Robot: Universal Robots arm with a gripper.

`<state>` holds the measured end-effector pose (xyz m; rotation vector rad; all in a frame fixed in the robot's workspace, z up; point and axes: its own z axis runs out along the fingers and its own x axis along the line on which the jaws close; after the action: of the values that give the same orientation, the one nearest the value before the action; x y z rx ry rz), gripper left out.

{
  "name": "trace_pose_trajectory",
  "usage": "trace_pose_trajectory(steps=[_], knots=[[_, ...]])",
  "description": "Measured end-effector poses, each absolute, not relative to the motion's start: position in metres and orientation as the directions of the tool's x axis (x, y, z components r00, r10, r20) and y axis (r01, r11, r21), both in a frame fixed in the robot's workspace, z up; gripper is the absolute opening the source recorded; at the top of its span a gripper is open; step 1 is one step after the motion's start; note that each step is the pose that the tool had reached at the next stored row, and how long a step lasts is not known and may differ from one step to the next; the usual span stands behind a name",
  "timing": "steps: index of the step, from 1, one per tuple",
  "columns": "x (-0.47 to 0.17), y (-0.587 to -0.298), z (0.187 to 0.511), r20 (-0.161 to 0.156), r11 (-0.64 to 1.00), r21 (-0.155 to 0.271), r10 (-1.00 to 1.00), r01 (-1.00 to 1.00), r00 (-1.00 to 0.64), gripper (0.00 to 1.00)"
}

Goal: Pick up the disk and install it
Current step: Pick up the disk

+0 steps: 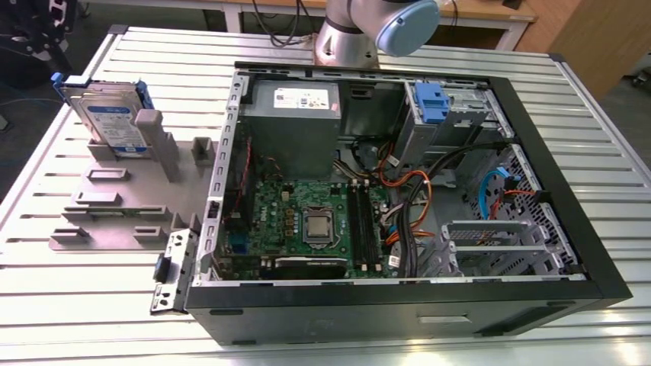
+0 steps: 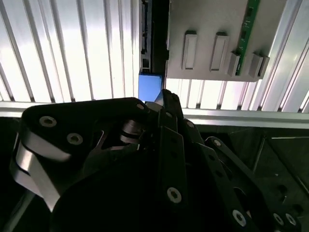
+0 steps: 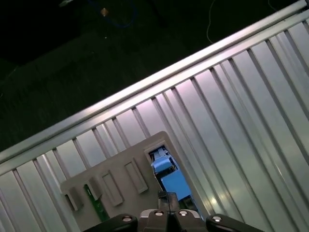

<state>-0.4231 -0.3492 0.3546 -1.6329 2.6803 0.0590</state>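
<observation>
The disk (image 1: pixel 110 118), silver with a blue-and-white label and a blue carrier rail, stands on edge in the grey slotted holder (image 1: pixel 127 202) at the exterior view's left. The first wrist view looks down on the disk's blue rail (image 3: pixel 170 178) next to the holder (image 3: pixel 116 176). In the second wrist view the blue rail end (image 2: pixel 149 87) lies just beyond my gripper (image 2: pixel 166 96). The gripper (image 3: pixel 167 196) hangs just above the disk with its fingers together and nothing between them.
An open computer case (image 1: pixel 407 198) with motherboard, cables and a blue latch (image 1: pixel 431 103) on its upper drive bay fills the exterior view's middle and right. The arm's joint (image 1: pixel 382 23) rises behind it. A green board (image 3: pixel 98 205) stands in the holder. The ribbed metal table (image 1: pixel 91 305) ends near the holder.
</observation>
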Motion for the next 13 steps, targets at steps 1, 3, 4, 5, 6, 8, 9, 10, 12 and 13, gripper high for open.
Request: trace_pose_trajectory(steps=[1, 3, 4, 5, 6, 8, 9, 10, 12, 13], knots=[[-0.4231, -0.3492, 0.3544, -0.022, 0.444, 0.03, -0.896, -0.896, -0.444, 0.11], [-0.4231, -0.3492, 0.3541, -0.022, 0.415, 0.029, -0.909, -0.909, -0.416, 0.11], [-0.4231, -0.3492, 0.3539, -0.023, 0.4, 0.029, -0.916, -0.916, -0.4, 0.11], [-0.423, -0.3492, 0.3538, -0.023, 0.383, 0.029, -0.923, -0.923, -0.384, 0.11], [-0.423, -0.3492, 0.3536, -0.023, 0.367, 0.029, -0.93, -0.93, -0.367, 0.11], [-0.4231, -0.3492, 0.3534, -0.023, 0.333, 0.029, -0.942, -0.942, -0.334, 0.11], [-0.4231, -0.3492, 0.3532, -0.023, 0.315, 0.029, -0.949, -0.949, -0.315, 0.11], [-0.4231, -0.3492, 0.3531, -0.023, 0.297, 0.029, -0.954, -0.954, -0.298, 0.11], [-0.4231, -0.3492, 0.3528, -0.023, 0.263, 0.029, -0.964, -0.964, -0.264, 0.11], [-0.4231, -0.3492, 0.3527, -0.023, 0.247, 0.029, -0.969, -0.969, -0.247, 0.11]])
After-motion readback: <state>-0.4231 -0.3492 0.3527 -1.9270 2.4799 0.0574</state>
